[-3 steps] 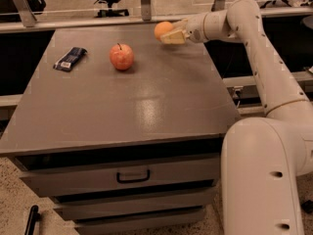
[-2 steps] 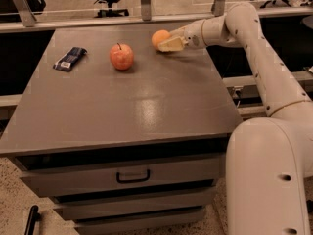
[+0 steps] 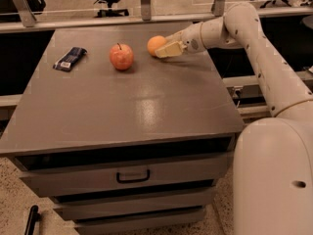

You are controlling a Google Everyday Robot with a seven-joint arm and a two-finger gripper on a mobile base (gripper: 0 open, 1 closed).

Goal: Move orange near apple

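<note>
Gripped in the pincer point(image 3: 162, 49): the orange point(image 3: 155, 43), low over the table point(image 3: 122, 111) at its far side, just right of the apple point(image 3: 121, 57), apart. At far left, a dark packet point(image 3: 70, 58). Below, drawers point(image 3: 73, 177) shut, contents hidden.

**Single camera, raised at the front of a grey drawer cabinet point(image 3: 122, 175), tilted down across its tabletop point(image 3: 122, 106).**
It sits close beside the robot's white body point(image 3: 274, 180), which fills the lower right; the white arm point(image 3: 264, 58) reaches away from the lens to the far edge, where the jaws clasp a smooth round orange point(image 3: 155, 44).
</note>
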